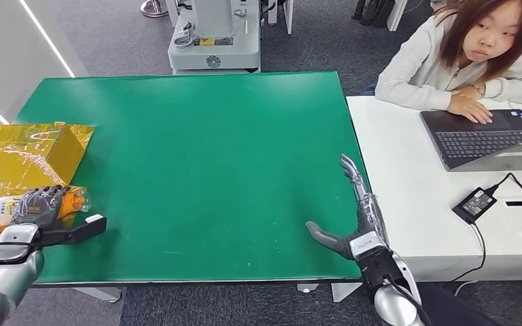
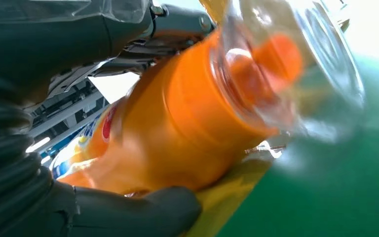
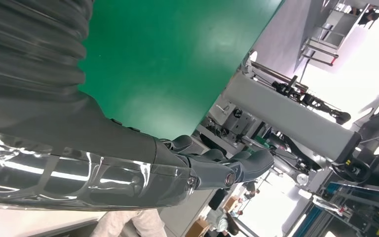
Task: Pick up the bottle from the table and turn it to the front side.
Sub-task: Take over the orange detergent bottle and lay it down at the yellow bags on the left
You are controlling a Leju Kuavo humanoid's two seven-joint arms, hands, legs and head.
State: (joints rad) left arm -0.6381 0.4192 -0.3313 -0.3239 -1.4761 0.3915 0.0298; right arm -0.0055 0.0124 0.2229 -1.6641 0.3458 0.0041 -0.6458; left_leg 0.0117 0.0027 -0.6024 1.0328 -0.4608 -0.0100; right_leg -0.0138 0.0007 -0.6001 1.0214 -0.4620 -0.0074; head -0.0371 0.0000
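An orange drink bottle (image 1: 0,209) with a blue and white label lies on its side at the table's left edge, its capped end pointing right. My left hand (image 1: 37,206) grips it around the middle. Close up, in the left wrist view, the orange bottle (image 2: 177,123) lies between my thumb (image 2: 143,215) and the fingers above it. My right hand (image 1: 357,221) is held open above the right edge of the green table (image 1: 204,156), fingers stretched forward and thumb out to the left, holding nothing. The right wrist view shows this right hand (image 3: 212,168) over the green surface.
A yellow wrapped box (image 1: 30,153) lies just behind the bottle. A white desk (image 1: 414,204) adjoins the table on the right, with a laptop (image 1: 489,139) and power adapter (image 1: 474,204); a person (image 1: 472,54) sits there. A grey machine base (image 1: 214,41) stands behind the table.
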